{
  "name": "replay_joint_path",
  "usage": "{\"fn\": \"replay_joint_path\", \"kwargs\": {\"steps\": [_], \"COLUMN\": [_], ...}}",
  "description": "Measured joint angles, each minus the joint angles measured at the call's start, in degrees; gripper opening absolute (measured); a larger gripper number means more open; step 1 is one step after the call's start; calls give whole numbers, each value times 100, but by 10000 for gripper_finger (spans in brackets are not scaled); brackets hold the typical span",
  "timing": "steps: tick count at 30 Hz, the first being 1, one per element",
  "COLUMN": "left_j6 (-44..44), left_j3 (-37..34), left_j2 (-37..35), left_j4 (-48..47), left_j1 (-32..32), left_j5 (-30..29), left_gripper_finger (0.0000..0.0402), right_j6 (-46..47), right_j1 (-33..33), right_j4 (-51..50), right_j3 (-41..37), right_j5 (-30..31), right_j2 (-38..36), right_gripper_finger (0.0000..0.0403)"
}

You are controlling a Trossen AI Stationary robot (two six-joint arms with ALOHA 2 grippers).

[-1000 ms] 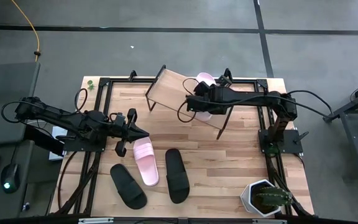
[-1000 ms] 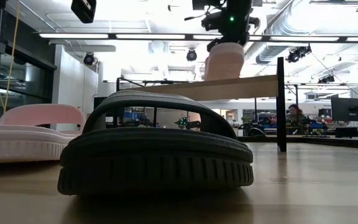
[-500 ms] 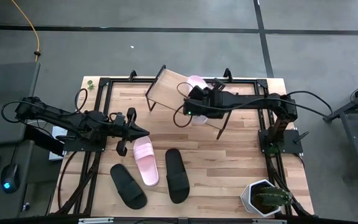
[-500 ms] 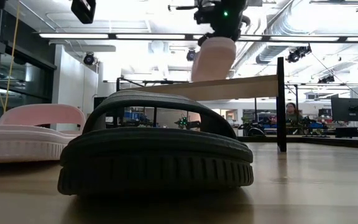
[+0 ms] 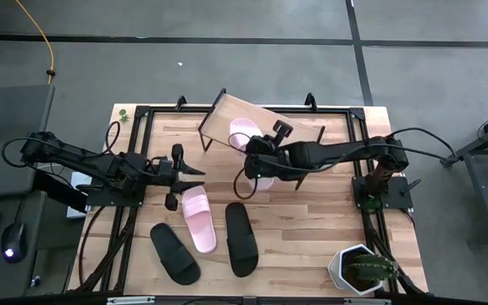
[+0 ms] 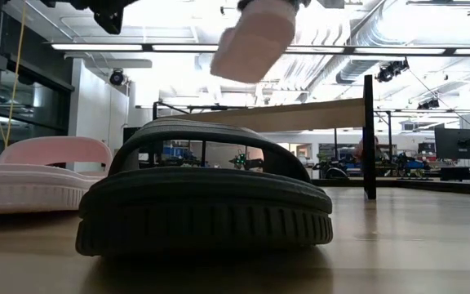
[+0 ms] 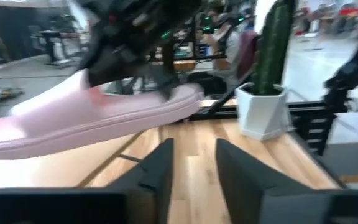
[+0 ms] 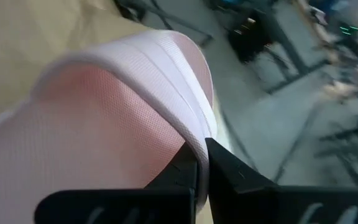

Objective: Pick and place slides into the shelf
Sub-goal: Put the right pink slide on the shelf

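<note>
High view: wooden tabletop (image 5: 312, 220) on grey floor; right jaws clenched on pink slide (image 5: 246, 135), left jaws parted.

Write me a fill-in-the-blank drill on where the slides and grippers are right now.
1. The right gripper is shut on a ____ slide held above the shelf.
2. The number of black slides lying on the table is ____.
3. The left gripper, holding nothing, hovers beside the ____ slide on the table.
Missing words: pink; two; pink
</note>
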Motion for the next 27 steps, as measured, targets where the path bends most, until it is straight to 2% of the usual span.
{"fn": "replay_joint_path", "kwargs": {"steps": [5,10,19,27], "left_j6": [447,1160,2656,4352], "left_j3": [0,57,125,125], "left_j2": [0,2,70,333], "left_j4": [-95,-111,-175,-83], "left_j1": [2,0,-2,-2], "left_j5": [-681,-1179,-1286,-1347], "left_gripper_finger": [194,235,227,216], "right_j6": [-246,-408,-507,-511], "right_j1": [347,642,751,742], "right_j4": [201,221,243,372], "right_j3": [453,746,882,883], "right_j5": [-715,-676,-842,-1271], "right_j2": [-2,-2,-2,-2], "right_gripper_finger": [0,0,0,0]}}
